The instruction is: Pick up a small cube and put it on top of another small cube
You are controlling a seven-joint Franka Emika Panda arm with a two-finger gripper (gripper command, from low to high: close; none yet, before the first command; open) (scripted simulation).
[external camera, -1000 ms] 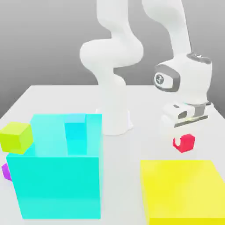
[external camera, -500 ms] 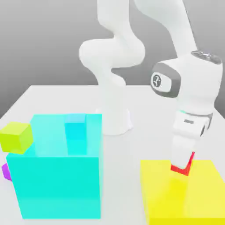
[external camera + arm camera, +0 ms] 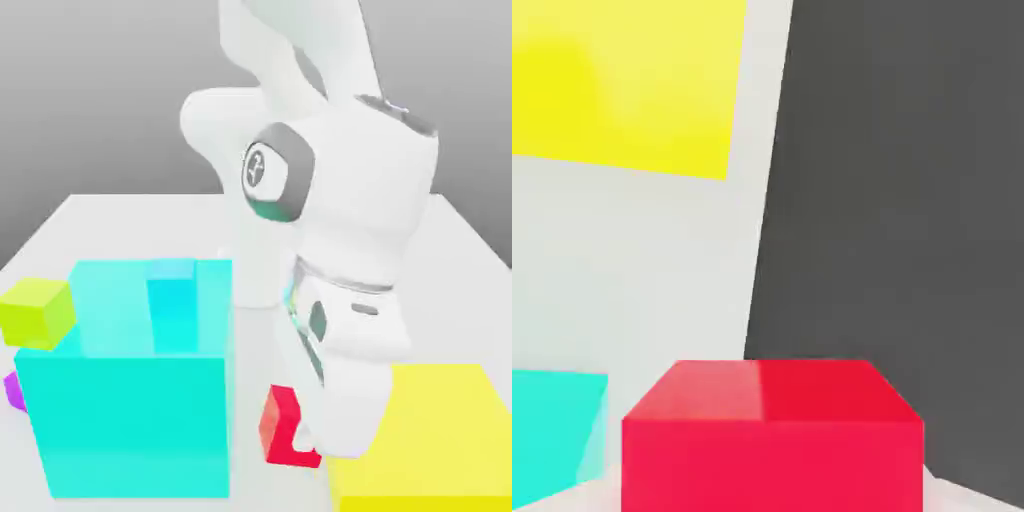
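Observation:
The small red cube (image 3: 279,426) hangs low between the big cyan block and the big yellow block, near the table's front edge. My gripper (image 3: 301,441) is shut on it, and the bulky white hand above hides most of the fingers. Close to the camera in the hand view sits the same red cube (image 3: 772,440). At the exterior view's far left, the tiny magenta cube (image 3: 12,390) peeks out from behind the cyan block, well apart from the gripper.
The big cyan block (image 3: 130,410) stands at the front left and the big yellow block (image 3: 445,430) at the front right. A lime-green cube (image 3: 37,312) lies at the left. The arm's base (image 3: 262,275) stands behind. The table edge (image 3: 760,270) drops to dark floor.
The hand has swung from over the yellow block toward the exterior view's left, carrying the red cube down into the gap beside the cyan block. The wrist has turned toward the camera.

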